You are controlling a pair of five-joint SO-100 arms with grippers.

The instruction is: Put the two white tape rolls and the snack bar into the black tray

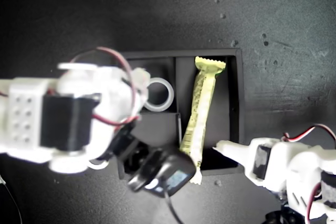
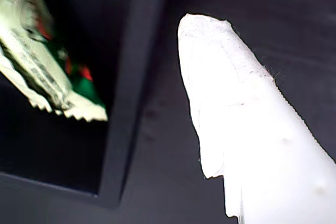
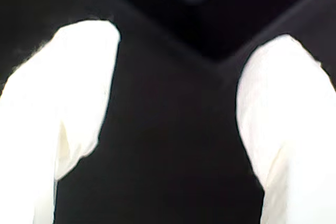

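Observation:
The black tray (image 1: pixel 239 103) sits mid-table. One white tape roll (image 1: pixel 158 94) lies in its small far compartment toward the exterior view's left. The snack bar (image 1: pixel 199 114) lies along the long compartment, its near crimped end (image 2: pixel 79 109) poking over the front wall. My first gripper (image 1: pixel 219 146) points at the tray's near corner on the exterior view's right, close to that end. Only one of its white fingers (image 2: pixel 236 108) shows. My second gripper (image 3: pixel 173 98) hangs open and holds nothing over the tray's dividing walls (image 3: pixel 220 56). In the exterior view its own arm (image 1: pixel 79 119) hides its fingers.
The second arm's bulk and its black wrist camera (image 1: pixel 163 174) cover the tray's near compartment on the exterior view's left. A white curved edge (image 1: pixel 97 164) peeks out under that arm; it is the other tape roll. Dark tabletop (image 1: pixel 283 35) surrounds the tray.

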